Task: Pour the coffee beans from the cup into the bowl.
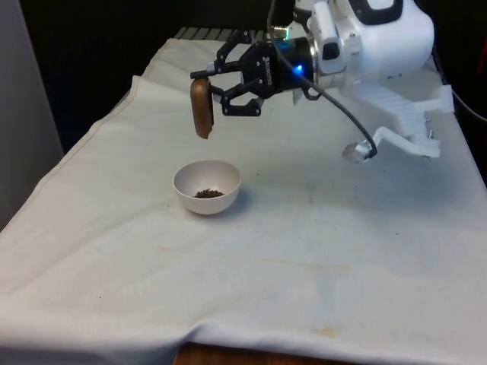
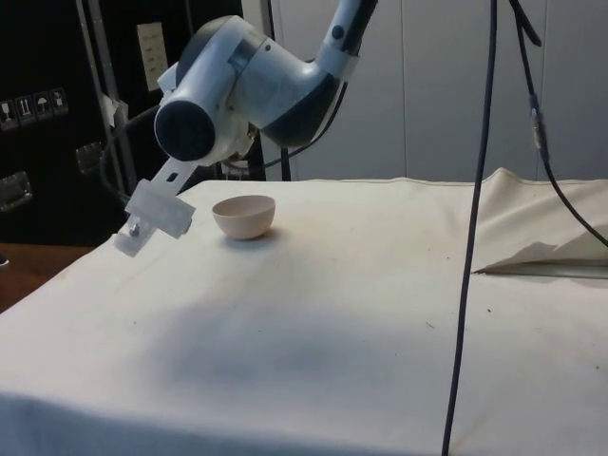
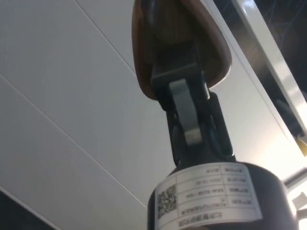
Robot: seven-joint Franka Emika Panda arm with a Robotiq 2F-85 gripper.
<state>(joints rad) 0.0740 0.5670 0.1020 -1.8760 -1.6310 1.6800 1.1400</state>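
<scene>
The brown cup [image 1: 202, 109] is clamped between the closed fingers of the gripper [image 1: 207, 90], held in the air with its long axis near vertical and its lower end pointing down. It looks smooth, brown and wood-like, rounded at the ends. Almost straight below the fingers, slightly toward the front view's right, sits the white bowl [image 1: 185, 185] on the white cloth [image 1: 319, 251], with a small heap of coffee beans [image 1: 208, 193] already in its bottom. Pouring seems well along.
</scene>
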